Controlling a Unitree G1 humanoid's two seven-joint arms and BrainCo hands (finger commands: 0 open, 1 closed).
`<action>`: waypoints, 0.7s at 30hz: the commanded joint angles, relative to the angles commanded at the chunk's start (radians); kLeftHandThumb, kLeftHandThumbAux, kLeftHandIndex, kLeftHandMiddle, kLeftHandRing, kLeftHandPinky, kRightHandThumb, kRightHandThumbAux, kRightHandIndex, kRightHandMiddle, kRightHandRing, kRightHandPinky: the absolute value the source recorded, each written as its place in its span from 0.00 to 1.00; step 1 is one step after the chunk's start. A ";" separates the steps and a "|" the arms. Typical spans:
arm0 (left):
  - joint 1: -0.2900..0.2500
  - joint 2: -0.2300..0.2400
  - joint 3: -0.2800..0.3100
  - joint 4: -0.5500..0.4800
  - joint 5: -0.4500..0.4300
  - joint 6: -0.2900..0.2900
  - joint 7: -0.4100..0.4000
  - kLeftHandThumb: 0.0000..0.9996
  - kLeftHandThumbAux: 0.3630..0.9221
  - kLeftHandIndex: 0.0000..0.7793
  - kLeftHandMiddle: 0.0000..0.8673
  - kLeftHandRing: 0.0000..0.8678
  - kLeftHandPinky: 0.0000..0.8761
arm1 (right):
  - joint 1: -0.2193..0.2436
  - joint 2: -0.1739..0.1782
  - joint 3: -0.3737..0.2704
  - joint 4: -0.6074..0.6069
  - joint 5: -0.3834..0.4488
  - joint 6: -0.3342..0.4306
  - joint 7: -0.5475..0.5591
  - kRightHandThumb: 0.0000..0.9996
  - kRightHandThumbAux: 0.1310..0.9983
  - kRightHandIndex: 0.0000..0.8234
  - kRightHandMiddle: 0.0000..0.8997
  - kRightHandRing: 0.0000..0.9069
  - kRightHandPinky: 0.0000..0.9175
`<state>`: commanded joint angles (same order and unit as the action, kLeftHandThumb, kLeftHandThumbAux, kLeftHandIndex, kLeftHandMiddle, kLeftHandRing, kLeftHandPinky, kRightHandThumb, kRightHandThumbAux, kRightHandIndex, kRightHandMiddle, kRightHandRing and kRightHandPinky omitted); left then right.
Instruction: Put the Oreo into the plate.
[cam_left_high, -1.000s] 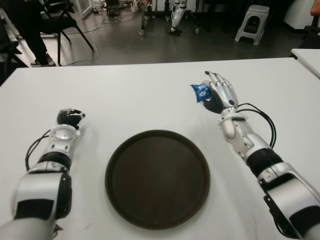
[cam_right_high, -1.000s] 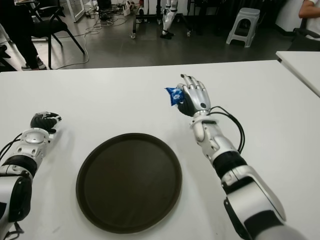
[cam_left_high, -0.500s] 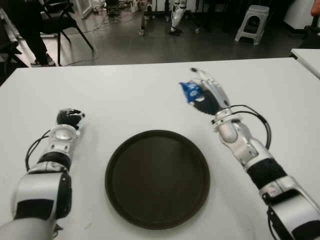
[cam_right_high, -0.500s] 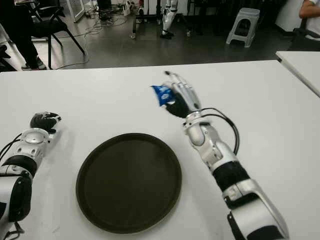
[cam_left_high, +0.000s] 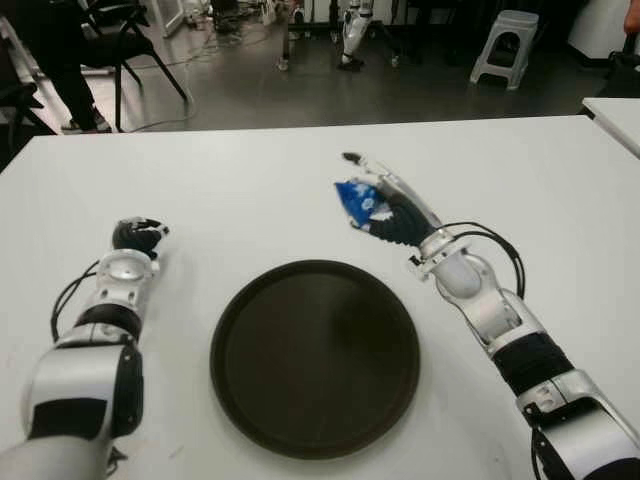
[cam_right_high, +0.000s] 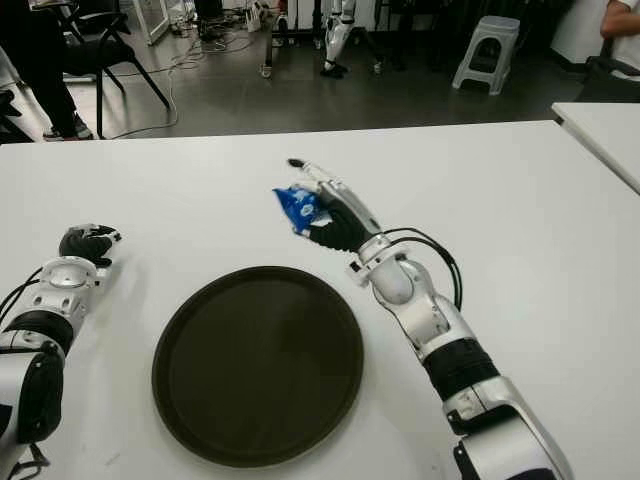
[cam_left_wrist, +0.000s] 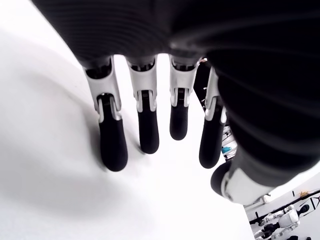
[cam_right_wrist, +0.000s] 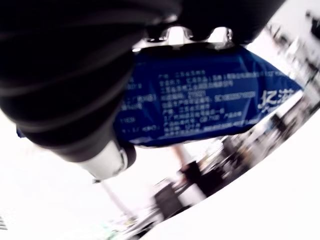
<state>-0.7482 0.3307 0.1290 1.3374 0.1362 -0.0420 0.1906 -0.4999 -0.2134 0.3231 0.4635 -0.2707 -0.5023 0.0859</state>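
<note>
Oreo (cam_left_high: 358, 199) packet, blue with white print (shiny wrapper), gripped in right hand (cam_left_high: 392, 208), above table beyond plate (cam_left_high: 314, 357)

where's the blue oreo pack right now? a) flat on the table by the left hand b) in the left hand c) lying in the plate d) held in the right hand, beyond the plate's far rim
d: the right hand grips the Oreo pack past the far rim of the empty plate; the left hand holds nothing.
</note>
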 joint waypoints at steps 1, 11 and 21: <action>0.000 0.000 0.000 0.000 0.001 0.000 0.000 0.68 0.64 0.51 0.22 0.24 0.27 | -0.002 0.002 0.000 0.005 0.012 -0.008 0.017 0.71 0.68 0.51 0.08 0.02 0.00; -0.001 -0.001 0.002 0.001 0.002 0.002 0.002 0.68 0.64 0.51 0.23 0.25 0.27 | 0.000 0.036 -0.016 0.024 0.119 -0.031 0.168 0.71 0.68 0.51 0.09 0.03 0.00; -0.002 -0.003 0.007 0.001 0.001 0.004 0.005 0.69 0.63 0.52 0.23 0.25 0.26 | 0.015 0.067 -0.032 0.003 0.219 0.003 0.316 0.70 0.68 0.51 0.10 0.03 0.00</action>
<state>-0.7503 0.3280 0.1359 1.3386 0.1373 -0.0383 0.1958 -0.4847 -0.1463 0.2914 0.4661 -0.0516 -0.4990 0.4019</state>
